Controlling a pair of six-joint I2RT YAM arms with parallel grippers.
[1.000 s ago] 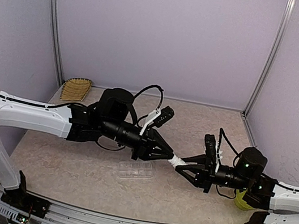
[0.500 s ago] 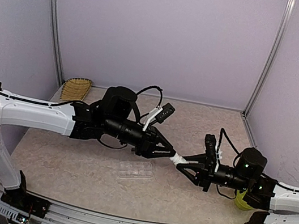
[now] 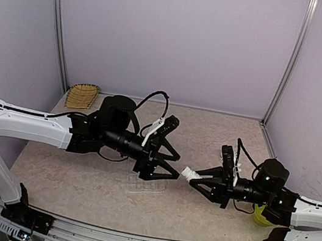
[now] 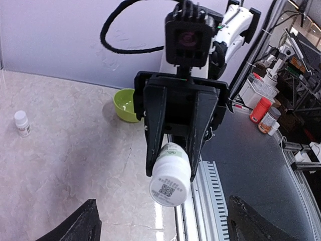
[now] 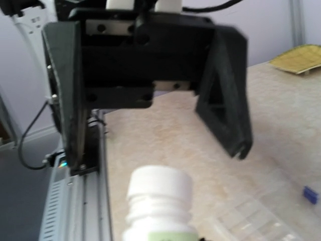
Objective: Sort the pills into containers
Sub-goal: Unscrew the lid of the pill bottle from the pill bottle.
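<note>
Left gripper (image 3: 178, 168) has backed off the bottle (image 3: 188, 173), jaws spread | right gripper (image 3: 195, 177) pinches bottle mid-air | I see organizer (image 3: 145, 185) on table (image 3: 76, 182) beneath left gripper | pills too small to tell

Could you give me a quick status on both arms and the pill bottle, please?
Right gripper shut on white pill bottle, cap on. Left gripper open, clear of it. Organizer box lies beneath left gripper.
</note>
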